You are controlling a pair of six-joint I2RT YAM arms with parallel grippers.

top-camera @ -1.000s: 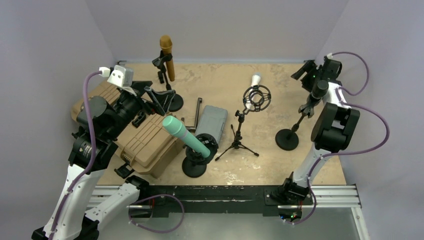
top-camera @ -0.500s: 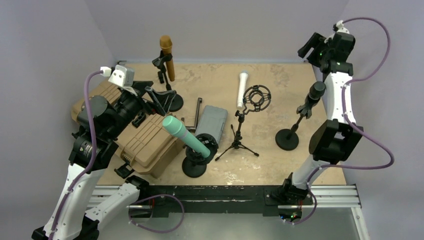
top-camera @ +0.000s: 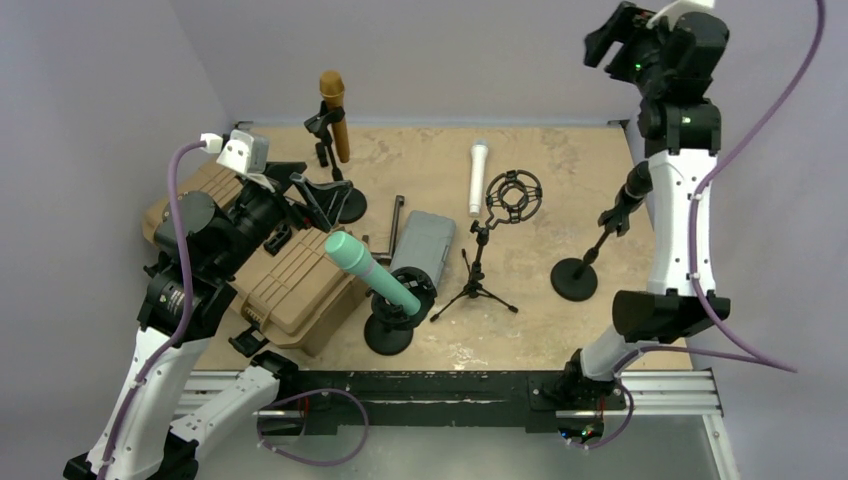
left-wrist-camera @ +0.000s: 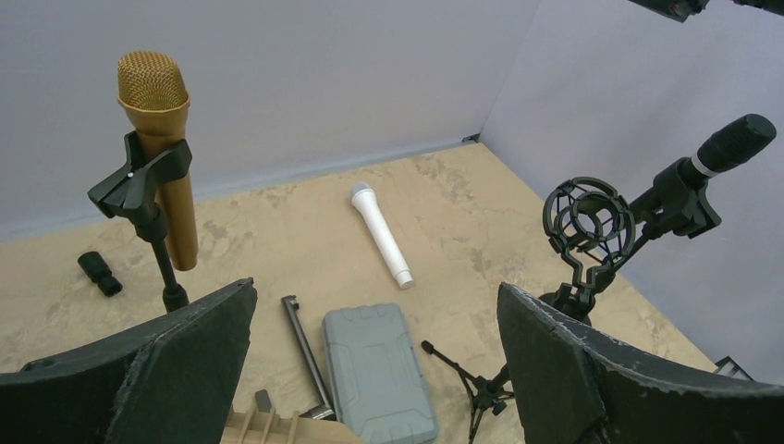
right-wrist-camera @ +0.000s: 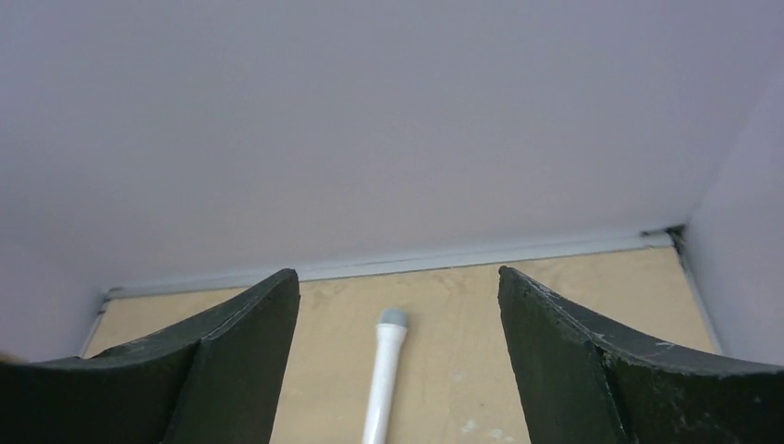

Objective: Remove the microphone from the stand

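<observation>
Seeing the slim white microphone (top-camera: pixel 478 178) lying on the tan table (top-camera: pixel 565 165), we hold left gripper (left-wrist-camera: pixel 376 287) and right gripper (right-wrist-camera: pixel 398 277) fingers apart.

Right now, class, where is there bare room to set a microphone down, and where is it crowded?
Free: the far strip between the gold microphone and the white microphone; the far right corner beyond the shock-mount stand and black microphone. Crowded: the near left, around the tan case, teal microphone and grey case.

White-and-black arms (top-camera: pixel 670 205), purple cables (top-camera: pixel 172 195)
</observation>
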